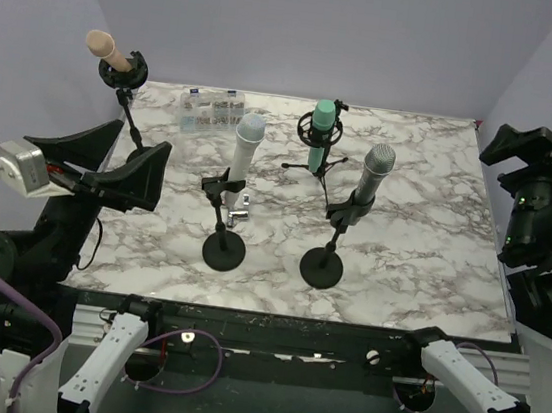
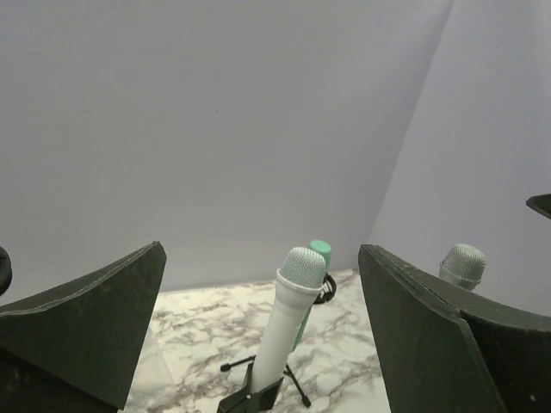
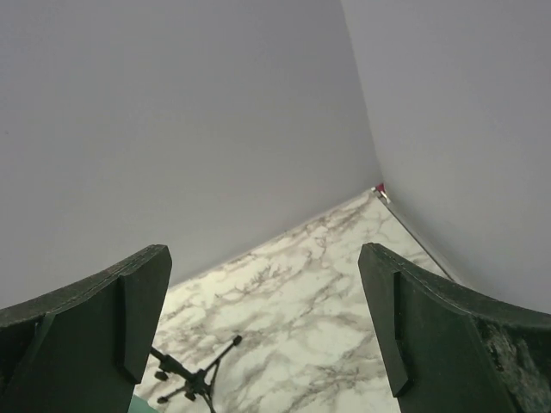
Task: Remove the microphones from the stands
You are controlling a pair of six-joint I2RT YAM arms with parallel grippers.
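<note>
We looked down on a marble-patterned table [image 1: 430, 266] closed in by plain grey walls [image 1: 308, 29], with both arms drawn back to its near corners, which left the whole set-up open to the overhead camera.

Four microphones stood on it, each propped up in its own holder so that the body was free to be gripped. A white microphone [image 1: 246, 147] leaned in the clip of a round-based stand [image 1: 223, 250] left of centre, and a grey microphone [image 1: 372, 178] sat in a matching stand to its right. A green microphone [image 1: 320, 131] hung in a tripod mount behind them, and a beige microphone [image 1: 109, 48] perched at the far left corner. A clear box [image 1: 212, 110] lay at the far edge.

The left gripper [image 1: 142, 145] hung above the table's left edge with its fingers spread wide and nothing between them. It was aimed across at the white microphone, which appeared centred between those fingers in the left wrist view but well apart from them. We judged that one the likely target, with the approach not yet begun.

The right gripper [image 3: 263, 249] was likewise spread wide and empty, raised and pointing at the far right corner, with no microphone between its fingers.
</note>
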